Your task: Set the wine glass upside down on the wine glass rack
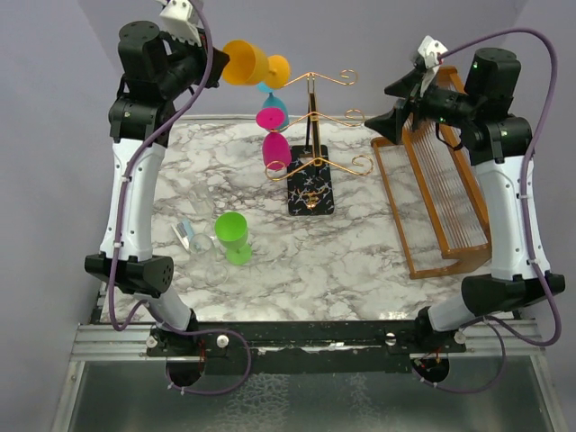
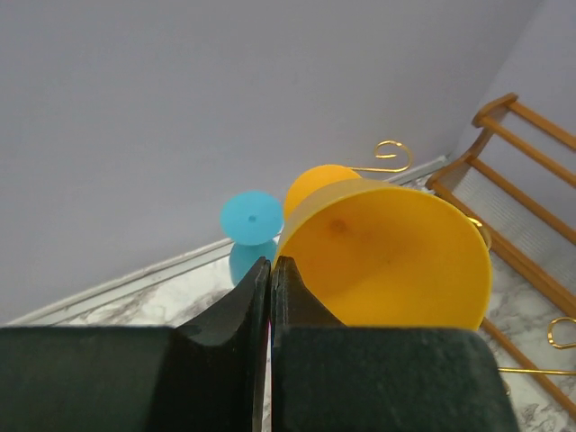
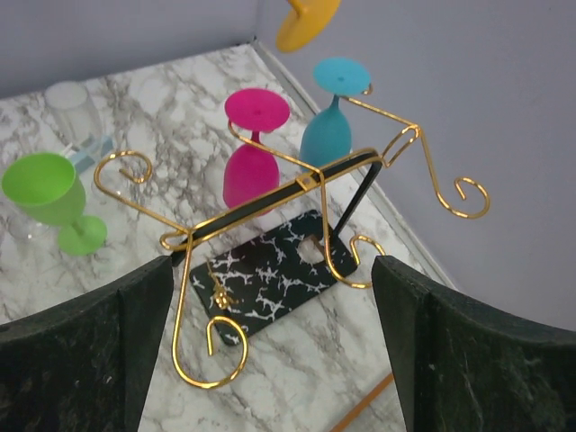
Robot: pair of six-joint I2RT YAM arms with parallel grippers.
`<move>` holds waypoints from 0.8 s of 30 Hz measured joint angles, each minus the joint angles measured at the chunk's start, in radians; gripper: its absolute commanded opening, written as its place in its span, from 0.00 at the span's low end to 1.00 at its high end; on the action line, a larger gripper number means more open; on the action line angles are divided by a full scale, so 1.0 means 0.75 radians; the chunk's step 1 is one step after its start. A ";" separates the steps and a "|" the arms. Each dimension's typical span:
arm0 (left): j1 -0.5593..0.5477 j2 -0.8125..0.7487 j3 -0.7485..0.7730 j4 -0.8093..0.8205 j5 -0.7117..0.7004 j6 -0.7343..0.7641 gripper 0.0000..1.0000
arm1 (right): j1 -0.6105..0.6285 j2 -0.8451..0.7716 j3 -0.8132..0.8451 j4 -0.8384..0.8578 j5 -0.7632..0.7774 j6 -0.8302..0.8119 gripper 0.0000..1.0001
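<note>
My left gripper (image 1: 216, 67) is raised high at the back left. It is shut on the rim of an orange wine glass (image 1: 245, 61), which lies sideways with its foot pointing at the gold wire rack's (image 1: 310, 117) top left arm. In the left wrist view the jaws (image 2: 271, 263) pinch the orange bowl's (image 2: 387, 252) rim. The orange foot (image 3: 306, 20) shows above the rack (image 3: 297, 184) in the right wrist view. My right gripper (image 1: 389, 103) is open and empty, raised to the right of the rack; its wrist view (image 3: 272, 265) looks down on the black speckled base.
A blue glass (image 1: 273, 103) and a pink glass (image 1: 274, 139) hang upside down on the rack's left arms. A green glass (image 1: 234, 236) stands upright on the marble table beside a clear glass (image 1: 205, 247). A brown wooden slatted rack (image 1: 432, 198) fills the right side.
</note>
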State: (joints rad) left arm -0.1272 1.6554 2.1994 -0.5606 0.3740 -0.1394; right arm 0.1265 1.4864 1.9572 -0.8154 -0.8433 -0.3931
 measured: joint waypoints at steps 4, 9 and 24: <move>-0.081 0.022 0.043 0.064 0.031 -0.046 0.00 | 0.008 0.064 0.055 0.134 0.000 0.163 0.87; -0.167 0.022 0.024 0.207 0.113 -0.075 0.00 | 0.016 0.100 0.026 0.317 0.005 0.366 0.84; -0.306 0.110 0.024 0.327 0.192 -0.096 0.00 | 0.024 0.106 -0.045 0.614 0.204 0.772 0.69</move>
State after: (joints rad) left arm -0.3565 1.7378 2.2177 -0.3157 0.5182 -0.2115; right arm 0.1444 1.5661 1.9232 -0.3550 -0.6903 0.1856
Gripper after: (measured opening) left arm 0.028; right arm 0.753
